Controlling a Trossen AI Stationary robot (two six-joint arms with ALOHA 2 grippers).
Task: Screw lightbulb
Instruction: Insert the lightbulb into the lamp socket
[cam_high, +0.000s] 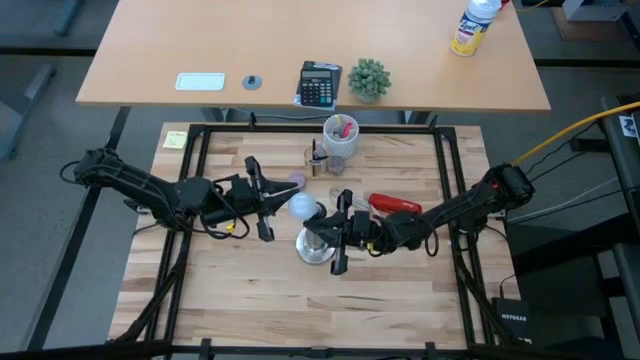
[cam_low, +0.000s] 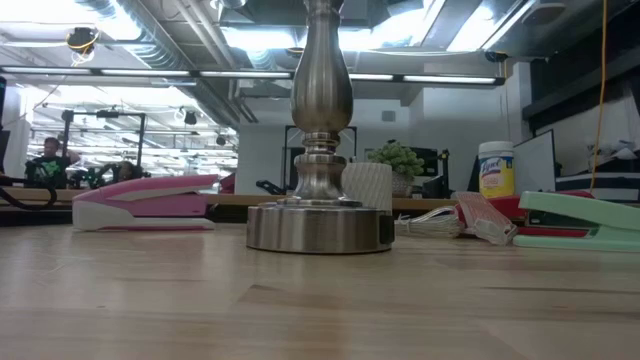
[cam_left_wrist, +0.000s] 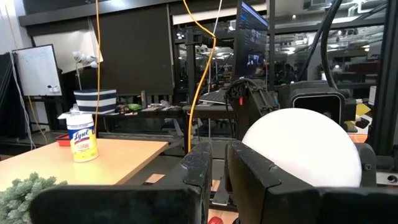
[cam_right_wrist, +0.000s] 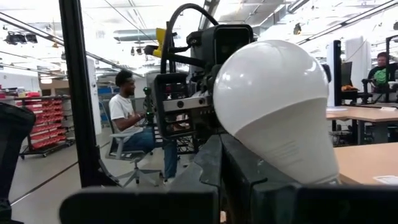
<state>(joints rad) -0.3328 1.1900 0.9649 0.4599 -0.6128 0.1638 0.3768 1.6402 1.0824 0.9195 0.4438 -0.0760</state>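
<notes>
- The lightbulb (cam_high: 303, 207) sits atop the silver socket stand (cam_high: 316, 245) at mid tabletop (cam_high: 250, 290).
- Left pincer (cam_high: 268, 205) is right beside the bulb, fingers nearly together; whether it grips the glass, I cannot tell.
- Right pincer (cam_high: 340, 230) is clenched at the stand's neck.

Overhead, table-level, two wrist views; lightbulb (cam_left_wrist: 303, 146) close, perhaps shared by both.
</notes>
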